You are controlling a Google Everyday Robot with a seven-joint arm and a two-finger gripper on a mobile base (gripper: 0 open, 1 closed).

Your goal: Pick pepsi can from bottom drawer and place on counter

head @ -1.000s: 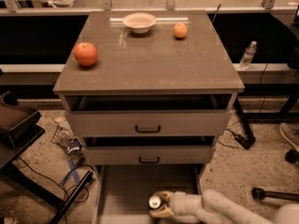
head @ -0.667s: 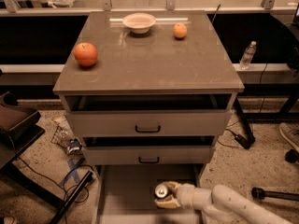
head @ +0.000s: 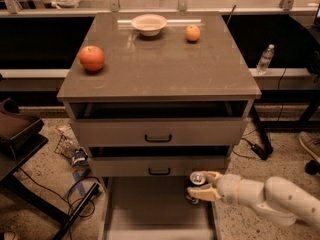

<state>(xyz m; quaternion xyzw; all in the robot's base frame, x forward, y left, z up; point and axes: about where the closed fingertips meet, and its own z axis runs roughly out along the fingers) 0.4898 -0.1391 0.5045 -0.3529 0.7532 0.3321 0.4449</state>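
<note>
On the left of the counter (head: 160, 74): one red apple (head: 92, 58), standing free, near the left edge.

At the counter's rear centre: one pale bowl (head: 149, 24), upright. To its right, near but apart, one orange (head: 193, 33). The front half of the counter is bare except for the apple.

Below the counter: top drawer (head: 159, 132) and middle drawer (head: 159, 166), each with a black handle and a dark gap above its front.

At floor level: bottom drawer (head: 150, 211), pulled out towards the camera, with a flat grey floor.

Above the bottom drawer's right side, clear of the middle drawer's front: one pepsi can (head: 198, 178). Its silver top faces up and its long axis appears upright. The dark body is mostly hidden.

Same position: gripper (head: 196, 185), reaching in from the right on a pale arm (head: 270, 196). One finger lies on each side of the can, closed on it. The can appears to be held clear of the drawer floor, though its underside cannot be seen.

Governing relation: the counter lies straight above and behind the gripper, with two drawer fronts between. The can is already out towards the camera, clear of those fronts, and going up. The bare front right of the counter is the nearest landing spot.

At far right, on a ledge well away from the cabinet: one clear plastic bottle (head: 265, 59), not part of the task.
</note>
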